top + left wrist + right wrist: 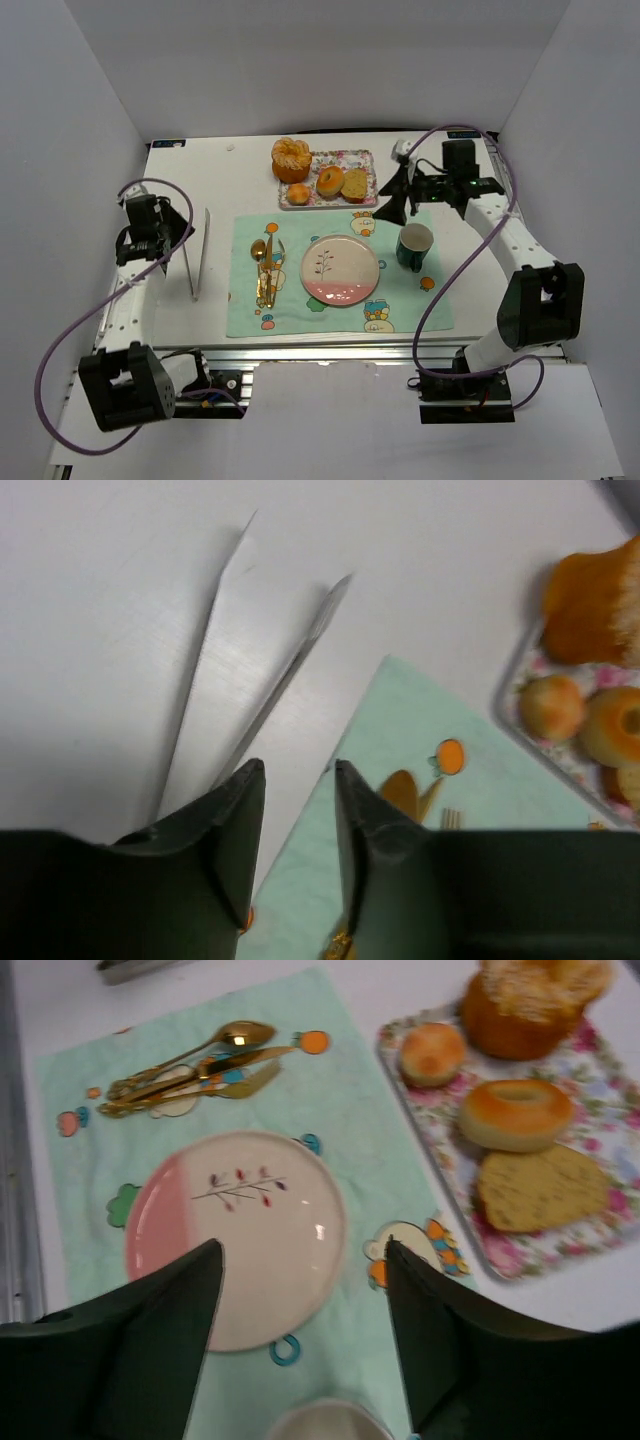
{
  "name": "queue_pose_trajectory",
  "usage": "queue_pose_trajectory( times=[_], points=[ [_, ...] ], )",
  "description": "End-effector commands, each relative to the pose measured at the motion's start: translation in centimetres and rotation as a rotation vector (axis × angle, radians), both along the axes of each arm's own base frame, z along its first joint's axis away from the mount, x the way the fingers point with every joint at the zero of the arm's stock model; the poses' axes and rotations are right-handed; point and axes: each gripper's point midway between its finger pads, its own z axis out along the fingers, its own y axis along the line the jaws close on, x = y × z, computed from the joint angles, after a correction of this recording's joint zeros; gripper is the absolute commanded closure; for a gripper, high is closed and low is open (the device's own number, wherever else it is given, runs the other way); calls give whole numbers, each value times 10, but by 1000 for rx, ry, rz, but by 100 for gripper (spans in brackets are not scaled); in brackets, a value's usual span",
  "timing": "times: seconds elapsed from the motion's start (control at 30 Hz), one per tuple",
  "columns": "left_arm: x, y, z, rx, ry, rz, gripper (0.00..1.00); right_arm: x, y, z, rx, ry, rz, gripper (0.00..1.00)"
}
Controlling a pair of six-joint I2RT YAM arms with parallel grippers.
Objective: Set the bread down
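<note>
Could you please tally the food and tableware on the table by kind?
Breads: 4 - tall loaf, small bun, ring bun, slice
Gold cutlery: 3 - spoon, knife, fork
Plate: 1
Mug: 1
Tongs: 1
Tray: 1
Placemat: 1
Total: 12

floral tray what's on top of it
Tall orange cake, small round bun, ring-shaped bun, tan bread slice on the rectangular floral tray; the pattern beneath them is hidden.

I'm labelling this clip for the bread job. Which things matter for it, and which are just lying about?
For the job: breads, tray they sit on, plate, probably the tongs.

Just lying about: cutlery, mug, placemat.
</note>
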Motion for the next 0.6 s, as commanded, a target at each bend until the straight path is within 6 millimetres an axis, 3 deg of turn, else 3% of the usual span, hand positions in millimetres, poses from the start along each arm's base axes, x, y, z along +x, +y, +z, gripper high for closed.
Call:
queue_pose_trajectory(
  times=[0.0,0.03,0.07,0.2,0.37,0.57],
  points=[
    [-21,12,-42,48,213,-33,34,-25,27,-7,8,14,146,22],
    [-22,14,-50,61,262,-37,16,-22,25,-11,-9,20,118,11],
    [-23,17,-54,83,286,-49,12,-20,25,-13,-12,25,106,11],
    [-20,25,-72,184,362,-148,6,-17,24,-15,-15,23,74,11],
    [-3,15,-82,219,306,-288,3,-21,22,-27,-26,48,57,11],
    [-4,22,-121,273,424,-375,5,-18,20,-30,-28,48,44,11]
  ],
)
